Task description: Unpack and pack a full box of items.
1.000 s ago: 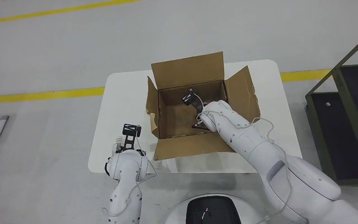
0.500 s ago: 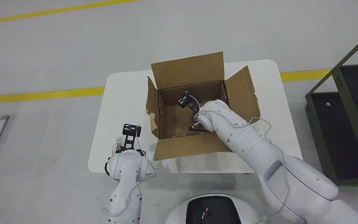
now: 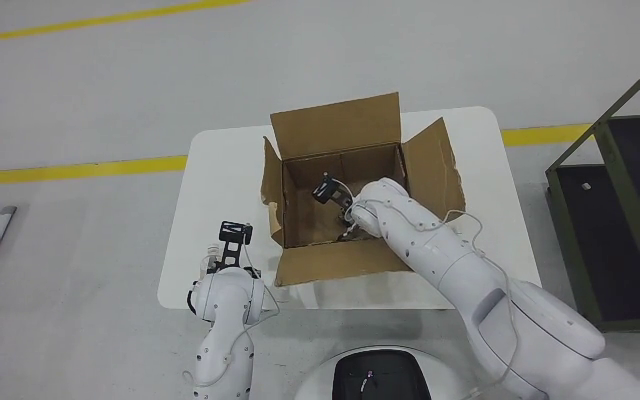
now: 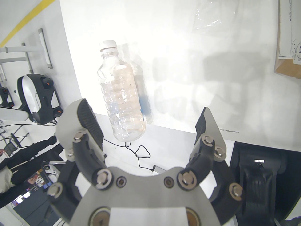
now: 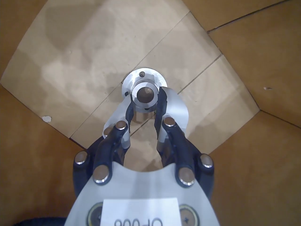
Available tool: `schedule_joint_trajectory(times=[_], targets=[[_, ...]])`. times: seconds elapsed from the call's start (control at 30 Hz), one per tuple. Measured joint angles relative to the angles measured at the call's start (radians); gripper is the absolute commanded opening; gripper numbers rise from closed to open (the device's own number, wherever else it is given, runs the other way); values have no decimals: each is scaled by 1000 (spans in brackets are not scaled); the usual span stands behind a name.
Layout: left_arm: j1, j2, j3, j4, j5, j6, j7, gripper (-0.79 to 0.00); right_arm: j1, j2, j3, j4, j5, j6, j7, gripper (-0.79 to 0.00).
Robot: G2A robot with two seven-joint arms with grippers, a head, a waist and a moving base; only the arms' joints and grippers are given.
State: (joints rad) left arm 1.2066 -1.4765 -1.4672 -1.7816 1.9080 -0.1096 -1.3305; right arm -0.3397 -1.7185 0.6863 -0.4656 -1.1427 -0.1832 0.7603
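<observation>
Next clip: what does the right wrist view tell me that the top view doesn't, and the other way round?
Right wrist view: a metal flange stands on the floor of the cardboard box, with the right claw closed around its raised hub.
Top view: the white table carries the box, whose four flaps are folded outward. The left claw is over the table beside the box, not touching it.
Both: the right claw down inside the open box.
</observation>
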Motion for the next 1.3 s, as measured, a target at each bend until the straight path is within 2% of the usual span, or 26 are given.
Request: schedule_joint_trajectory(times=[0.37, 0.83, 1.3], targets=[[0, 0, 0, 0, 0, 0, 0, 0, -11, 5, 17, -44, -26, 35, -8, -431], [0, 0, 0, 0, 0, 0, 0, 0, -28, -13, 13, -16, -50, 59, -43, -480], [0, 0, 0, 0, 0, 0, 0, 0, -5, -24, 28, 5, -68, 84, -69, -480]])
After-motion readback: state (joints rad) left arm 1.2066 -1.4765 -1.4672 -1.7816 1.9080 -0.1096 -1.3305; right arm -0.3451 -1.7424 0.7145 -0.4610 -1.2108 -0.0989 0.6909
